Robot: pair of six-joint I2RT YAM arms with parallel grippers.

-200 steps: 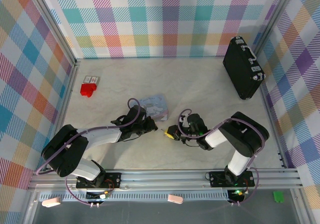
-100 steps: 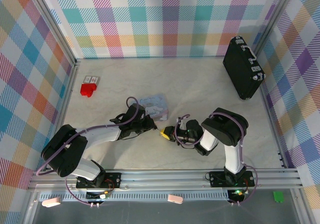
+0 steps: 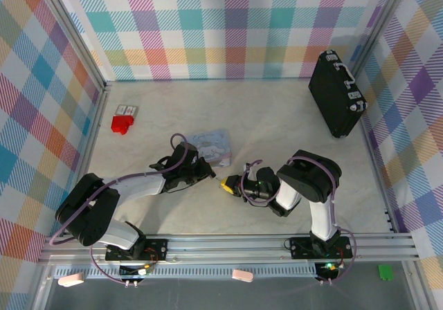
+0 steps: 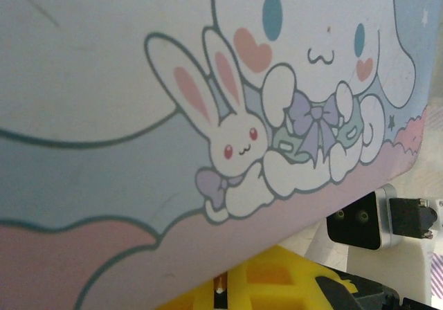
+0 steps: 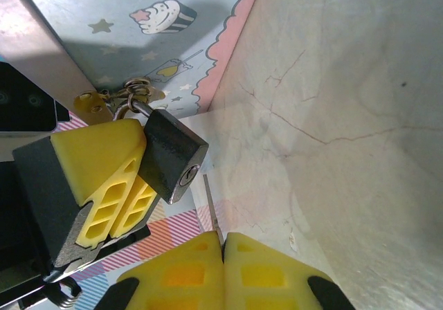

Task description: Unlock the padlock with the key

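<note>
Yellow-padded and pressed shut, the right gripper (image 5: 223,254) pinches the key (image 5: 212,210) at the bottom centre of its wrist view. The thin silver blade stands up out of the pads, aimed at the padlock (image 5: 173,154) just above and to the left. Blade tip and keyhole are near but apart; the key is not yet in.

The dark padlock hangs by its shackle from the clasp of the pastel cartoon tin (image 5: 138,33), which takes the upper left of that frame. It sits tilted, its keyhole face turned down and right toward the key. That tilt looks deliberate. The left gripper (image 3: 208,174), closed almost tight, has a yellow pad (image 5: 97,161) flat against the padlock's left side. It seems to be clamping the body so it cannot swing, though only one pad is plain to see, so the grip is a judgement.

From above, both arms meet low at centre frame on the pale table (image 3: 277,116), just below the tin. What remains is fine work: line blade to slot, push, turn. A small miss could nudge the lock aside.
</note>
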